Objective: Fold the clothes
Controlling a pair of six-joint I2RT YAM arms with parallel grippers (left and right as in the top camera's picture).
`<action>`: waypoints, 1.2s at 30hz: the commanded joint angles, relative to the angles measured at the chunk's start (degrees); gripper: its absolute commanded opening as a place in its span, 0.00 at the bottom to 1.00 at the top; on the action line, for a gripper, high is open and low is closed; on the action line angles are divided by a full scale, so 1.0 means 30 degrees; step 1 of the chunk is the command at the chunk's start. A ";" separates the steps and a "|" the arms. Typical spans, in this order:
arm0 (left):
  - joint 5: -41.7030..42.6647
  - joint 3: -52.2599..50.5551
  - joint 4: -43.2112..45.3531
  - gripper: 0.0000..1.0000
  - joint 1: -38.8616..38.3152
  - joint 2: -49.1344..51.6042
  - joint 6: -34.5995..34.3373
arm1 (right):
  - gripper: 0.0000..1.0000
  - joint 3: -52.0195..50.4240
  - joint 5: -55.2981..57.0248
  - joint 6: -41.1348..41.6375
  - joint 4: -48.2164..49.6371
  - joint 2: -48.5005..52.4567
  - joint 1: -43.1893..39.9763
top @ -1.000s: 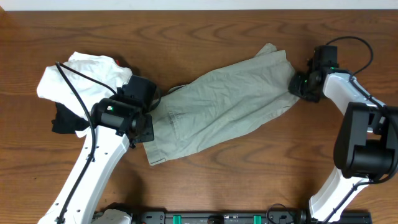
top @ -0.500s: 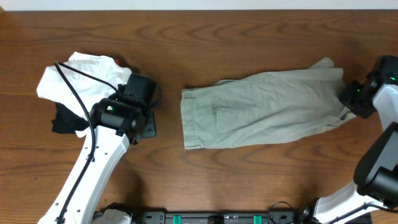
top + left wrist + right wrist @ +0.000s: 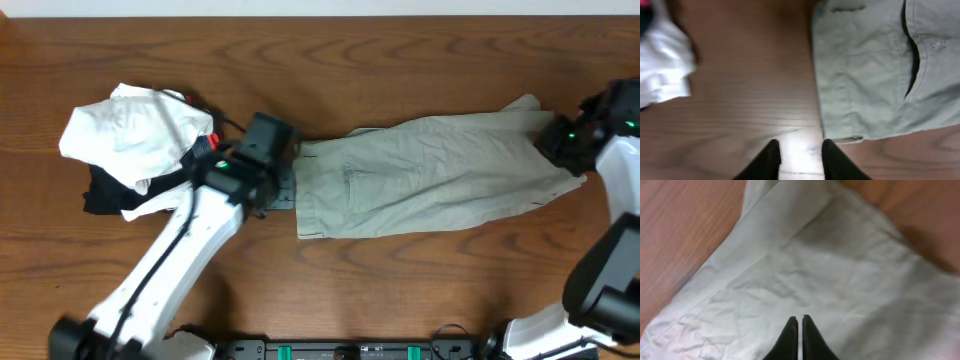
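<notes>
1. Within the last second my right gripper [image 3: 799, 325] has dragged the shorts [image 3: 430, 180] to the right and straightened them. They now lie mostly flat across the table's middle and right, waistband to the left.
2. My left gripper [image 3: 800, 152] has swung right, away from the bundle [image 3: 130, 140], to the waistband edge. I judge the spreading not yet done and straightening the right end next.
3. Only the left wrist view shows that its fingers are moderately apart and empty, over bare wood just beside a waistband corner.
4. Only the right wrist view shows my right fingers closed to a sliver over the cloth. Whether they pinch any, I cannot tell.
</notes>
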 commanded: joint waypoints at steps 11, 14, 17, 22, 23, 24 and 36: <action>0.0780 -0.0124 0.1690 0.23 -0.1333 0.6062 0.0408 | 0.01 -0.0051 -0.0306 0.1508 0.5982 0.4153 0.1741; 0.0772 -0.0124 0.1698 0.23 -0.1333 0.6637 0.0415 | 0.01 -0.0051 -0.0306 0.2011 0.8495 0.4226 0.1719; 0.0772 -0.0131 0.1690 0.23 -0.1333 0.6914 0.0415 | 0.01 -0.0051 -0.0204 0.2142 1.1111 0.4226 0.1727; 0.0772 -0.0138 0.1668 0.23 -0.1333 0.6914 0.0415 | 0.01 -0.0051 -0.0168 0.2142 1.3835 0.4240 0.1668; 0.0772 -0.0138 0.1668 0.23 -0.1333 0.6914 0.0408 | 0.01 -0.0022 -0.0379 0.2120 1.3799 0.4211 0.1617; 0.0772 -0.0138 0.1668 0.23 -0.1333 0.6914 0.0415 | 0.02 -0.0015 -0.0634 0.2011 1.3741 0.4204 0.1537; 0.0699 -0.0124 0.1843 0.25 -0.1326 0.6892 0.0896 | 0.37 -0.0015 -0.5756 0.0452 0.6768 0.2244 -0.1836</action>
